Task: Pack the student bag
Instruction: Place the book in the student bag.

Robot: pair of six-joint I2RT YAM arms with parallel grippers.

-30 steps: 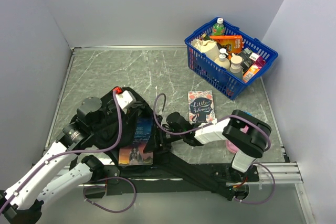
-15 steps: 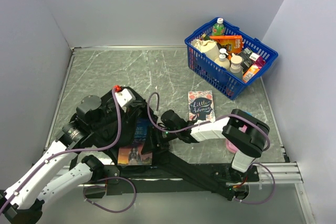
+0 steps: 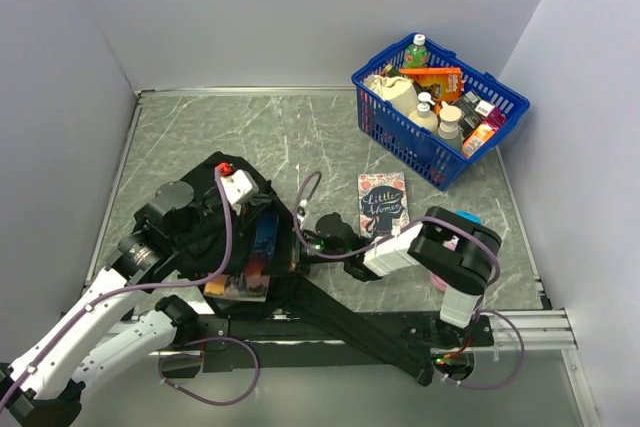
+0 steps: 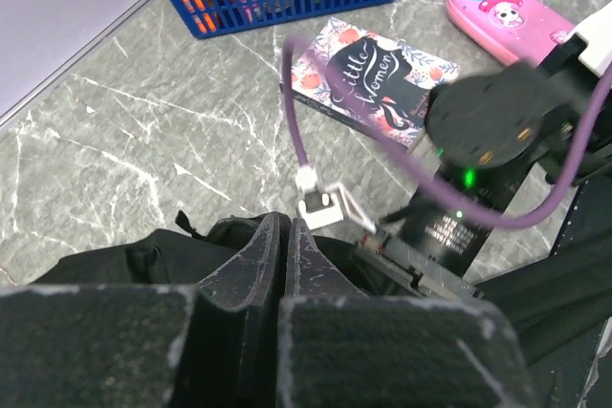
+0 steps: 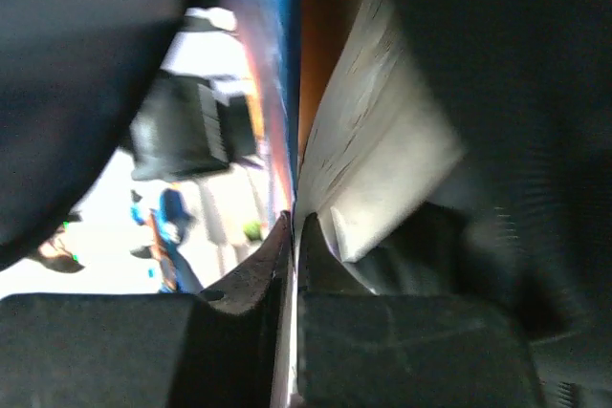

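Student bag (image 4: 134, 260) partly holds a blue book (image 3: 264, 242), right hand (image 5: 293, 228) pinching it.

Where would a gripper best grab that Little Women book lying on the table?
The Little Women book lies flat, cover up, so only its thin edges offer a pinch. Probably take its left long edge, coming in low over the bare table on that side.

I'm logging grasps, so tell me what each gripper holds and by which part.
The left gripper pinches a fold of the student bag near its opening. The right gripper clamps the blue-covered book by one edge.
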